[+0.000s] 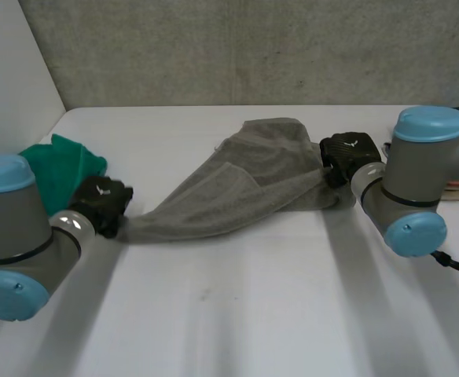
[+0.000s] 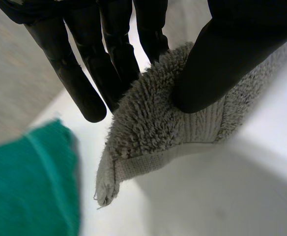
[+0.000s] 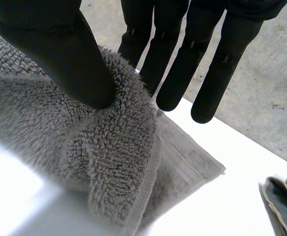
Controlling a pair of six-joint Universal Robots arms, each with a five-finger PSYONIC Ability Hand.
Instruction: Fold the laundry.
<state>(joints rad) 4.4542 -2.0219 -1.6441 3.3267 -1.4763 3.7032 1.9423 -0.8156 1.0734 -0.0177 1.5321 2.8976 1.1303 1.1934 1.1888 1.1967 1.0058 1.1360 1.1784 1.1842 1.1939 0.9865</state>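
Tension matters most in this step. Nearest, the left hand (image 1: 102, 206) pinches one corner of the grey towel (image 1: 237, 188) between thumb and fingers. The towel runs bunched and creased across the white surface (image 1: 237, 314) to the right hand (image 1: 349, 157), which clamps the other end the same way. Both pinches look shallow, so I would draw the hands apart gently to flatten the creases before folding, steering clear of the green cloth (image 1: 60, 169) just behind the left hand.

The left arm (image 1: 25, 243) bends inward, its left hand (image 1: 102, 203) pinching a corner of the grey towel (image 1: 237, 188) between thumb and straight fingers (image 2: 79, 88). The right arm (image 1: 414, 184) mirrors it, right hand (image 1: 351, 153) pinching the opposite end.
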